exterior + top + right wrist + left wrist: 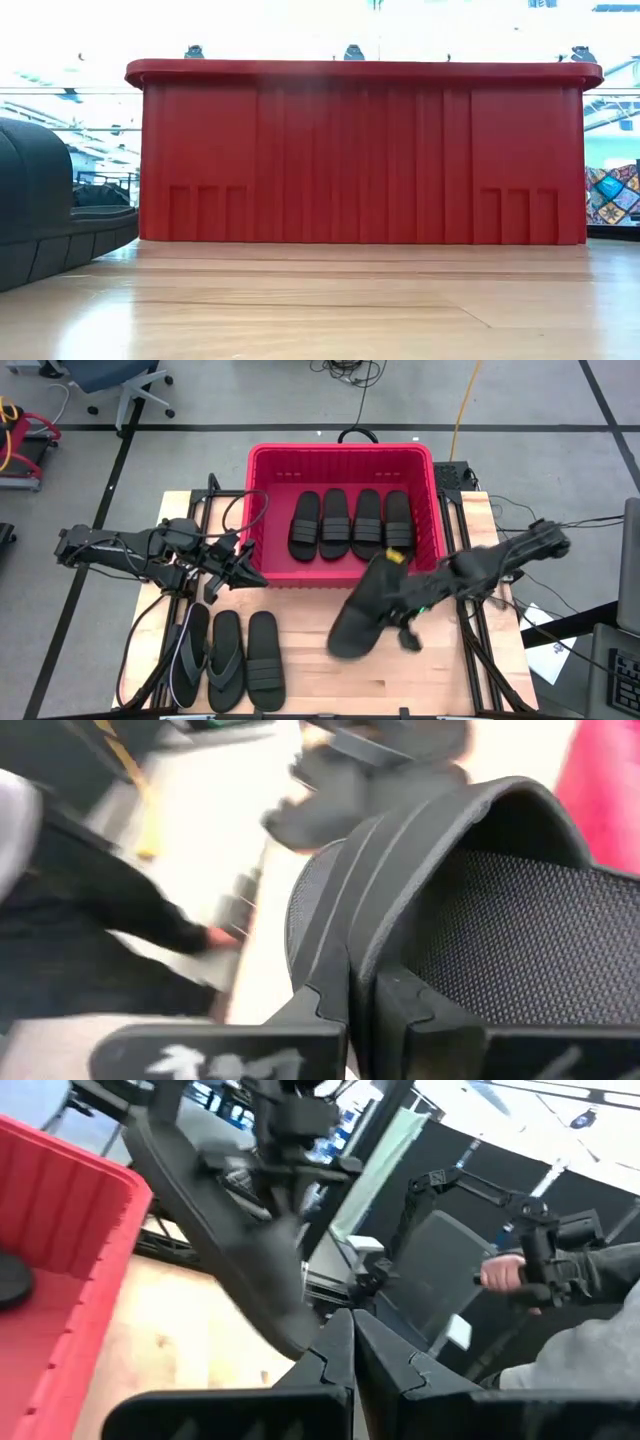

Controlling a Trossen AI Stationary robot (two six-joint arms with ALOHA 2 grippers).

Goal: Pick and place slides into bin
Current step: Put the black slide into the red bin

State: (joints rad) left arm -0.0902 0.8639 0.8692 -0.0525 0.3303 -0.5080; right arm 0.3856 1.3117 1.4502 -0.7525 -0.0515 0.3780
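The held slide (362, 615) hangs above the worktop (330, 685), just in front of the bin (440, 510), clamped in the right claw (400, 603). Four slides (352, 523) lie inside the bin; three (228, 658) rest near the front left. The left claw (245, 570), fingers pressed together, hovers beside the bin's left corner.

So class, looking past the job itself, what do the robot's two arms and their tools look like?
Both arms are dark, slim and jointed, with thin black cables trailing along them. The left tool ends in two black, angular fingers with stepped, notched inner edges on a flat black crossbar. The right tool has matching black notched fingers; its crossbar carries white lettering, too blurred to read. A small green spot shows near the right wrist.
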